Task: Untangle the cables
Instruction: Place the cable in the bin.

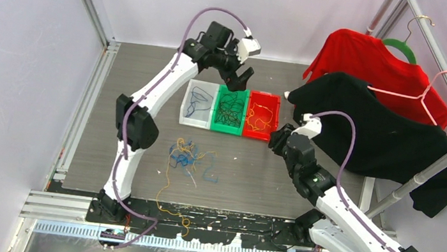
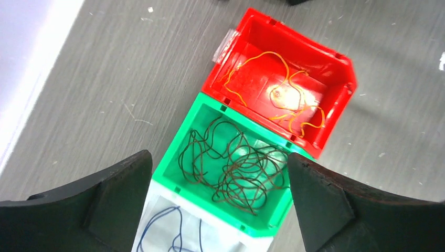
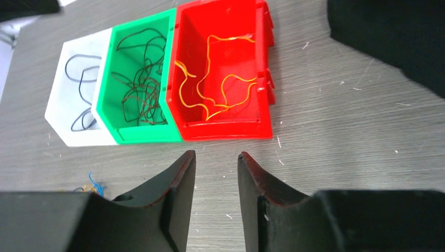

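Left gripper (image 2: pixel 218 157), jaws wide and empty, frames the green bin (image 2: pixel 178 137) of dark cables (image 2: pixel 236 168). Right gripper (image 3: pixel 216 155), jaws narrow and empty; just ahead, red bin (image 3: pixel 225 128) holds orange cable (image 3: pixel 208 63).

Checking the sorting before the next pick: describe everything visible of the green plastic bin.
The green plastic bin is open-topped, rectangular, upright on the grey table, middle of a three-bin row, walls against the white bin and the red bin. Inside lies a loose tangle of thin dark cables. The open left gripper hangs above.
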You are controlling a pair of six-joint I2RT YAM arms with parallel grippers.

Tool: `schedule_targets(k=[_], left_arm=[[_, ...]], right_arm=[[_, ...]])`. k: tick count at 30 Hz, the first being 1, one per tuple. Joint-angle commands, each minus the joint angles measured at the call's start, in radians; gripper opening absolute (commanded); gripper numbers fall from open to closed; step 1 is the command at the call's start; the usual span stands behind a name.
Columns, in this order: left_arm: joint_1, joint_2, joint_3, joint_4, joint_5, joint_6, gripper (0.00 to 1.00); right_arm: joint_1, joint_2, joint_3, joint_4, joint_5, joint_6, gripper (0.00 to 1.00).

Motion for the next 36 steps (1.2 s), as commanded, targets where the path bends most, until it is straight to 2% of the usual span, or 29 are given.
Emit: schedule_targets(k=[1, 4, 9, 13, 16, 19, 23, 32, 36], left_arm=[[0.014, -0.179, -0.005, -0.107, 0.015, 0.002, 1.0], [0.039, -0.31, -0.096, -0.232, 0.031, 0.063, 1.0], [0.103, -0.574, -0.511, -0.305, -0.004, 0.193, 0.98], [0.193, -0.726, -0.763, -0.343, 0.047, 0.236, 0.9], [0.204, -0.802, -0.923, -0.34, 0.057, 0.271, 0.88], [0.2, -0.849, -1.084, -0.272, 0.062, 0.259, 0.81], [0.19, -0.84, -1.211, -0.175, 0.002, 0.233, 0.75], [0.134, -0.821, -1.339, -0.023, -0.093, 0.221, 0.81], [0.115, -0.794, -1.398, 0.123, -0.246, 0.202, 0.8]], right_arm=[[-0.004, 0.046, 0.07, 0.083, -0.119, -0.072, 0.45], [-0.004, 0.101, 0.099, 0.104, -0.216, -0.08, 0.5], [-0.004, 0.192, 0.125, 0.172, -0.401, -0.078, 0.52], [-0.002, 0.234, 0.138, 0.187, -0.429, -0.065, 0.51], [-0.003, 0.25, 0.147, 0.188, -0.412, -0.068, 0.49], [-0.003, 0.264, 0.157, 0.18, -0.398, -0.065, 0.47], [-0.003, 0.264, 0.155, 0.17, -0.388, -0.051, 0.45], [-0.003, 0.253, 0.15, 0.156, -0.368, -0.049, 0.41], [-0.003, 0.252, 0.149, 0.159, -0.357, -0.044, 0.4]])
